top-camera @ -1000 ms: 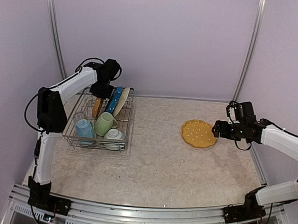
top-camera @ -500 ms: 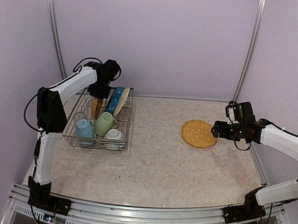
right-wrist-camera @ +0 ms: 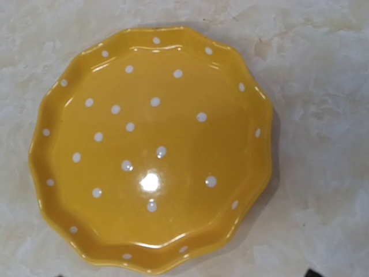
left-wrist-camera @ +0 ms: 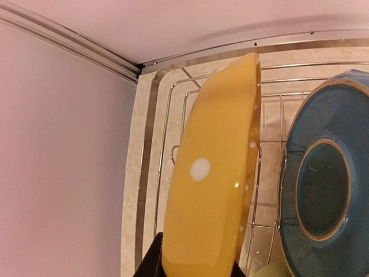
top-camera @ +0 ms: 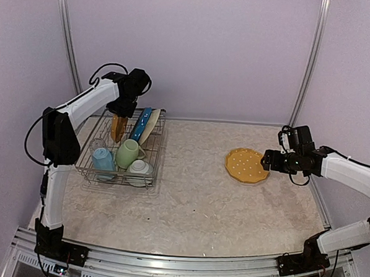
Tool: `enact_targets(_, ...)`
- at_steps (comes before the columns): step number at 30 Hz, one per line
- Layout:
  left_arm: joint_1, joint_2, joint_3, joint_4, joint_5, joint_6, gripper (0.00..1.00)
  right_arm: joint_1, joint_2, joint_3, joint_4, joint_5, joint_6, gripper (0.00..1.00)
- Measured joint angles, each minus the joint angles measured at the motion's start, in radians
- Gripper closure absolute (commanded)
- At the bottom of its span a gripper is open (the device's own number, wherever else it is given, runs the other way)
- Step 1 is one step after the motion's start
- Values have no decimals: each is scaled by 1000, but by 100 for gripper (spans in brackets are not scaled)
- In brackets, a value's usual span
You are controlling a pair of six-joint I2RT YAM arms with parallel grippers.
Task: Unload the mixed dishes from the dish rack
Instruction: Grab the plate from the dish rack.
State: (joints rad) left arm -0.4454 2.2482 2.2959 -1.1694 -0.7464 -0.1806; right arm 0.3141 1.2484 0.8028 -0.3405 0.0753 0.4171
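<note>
The dish rack (top-camera: 159, 143) stands at the far left of the table. My left gripper (top-camera: 120, 112) reaches down into its back end, shut on the rim of a yellow white-dotted plate (top-camera: 117, 128) that stands on edge, raised a little. In the left wrist view this plate (left-wrist-camera: 213, 173) fills the middle, pinched at the bottom by the gripper (left-wrist-camera: 196, 271). A blue plate (left-wrist-camera: 320, 190) stands beside it. A second yellow dotted plate (top-camera: 247, 165) lies flat on the table at the right. My right gripper (top-camera: 270, 160) hovers open at that plate's right edge, holding nothing.
In the rack are a blue plate (top-camera: 140, 124), a cream plate (top-camera: 150, 125), a light green mug (top-camera: 128, 153), a light blue cup (top-camera: 104, 160), a small white cup (top-camera: 140, 167) and a clear glass (top-camera: 98, 144). Walls close in on the left, back and right.
My left gripper has risen a little with the yellow plate in its grip. The right arm has barely moved.
</note>
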Motion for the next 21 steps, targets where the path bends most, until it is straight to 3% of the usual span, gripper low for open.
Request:
enact_targets(11,-38,-82,3,30,-81,102,100,0,12,0,10,0,0,13)
enact_targets(21,-40,-153,3,19,-96,109,100,18,35,7,16,0,2,13)
